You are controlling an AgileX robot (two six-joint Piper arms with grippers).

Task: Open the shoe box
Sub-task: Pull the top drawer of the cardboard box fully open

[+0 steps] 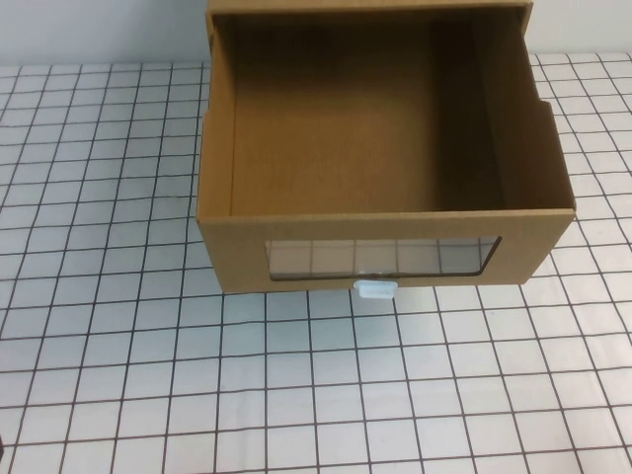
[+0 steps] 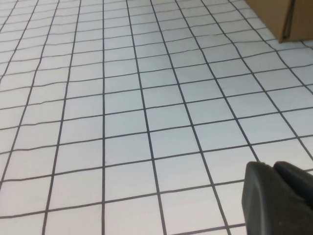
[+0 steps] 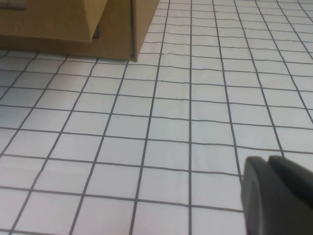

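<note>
With the shoe box [image 1: 385, 237] at upper centre open, closed left claw [image 2: 273, 172] and closed right claw [image 3: 268, 165], low over the tabletop [image 1: 296, 395], could nudge it if swung carelessly

You're looking at a shoe box [image 1: 237, 252] of plain brown cardboard, matt and uncoated inside and out. Its front window [image 1: 380, 257] is a clear, glossy film with grid lines showing in it. Just under it sits a small white tab [image 1: 375, 288], smooth and plastic-looking. The table cover [image 1: 296, 395] is a white sheet printed with dark lines, smooth with a soft sheen; the lines waver slightly, so it reads as thin and pliable rather than hard. The left gripper [image 2: 274, 169] and the right gripper [image 3: 268, 161], each low over that sheet and apart from the box, show you dark matt fingertips, smooth like plastic or rubber
</note>
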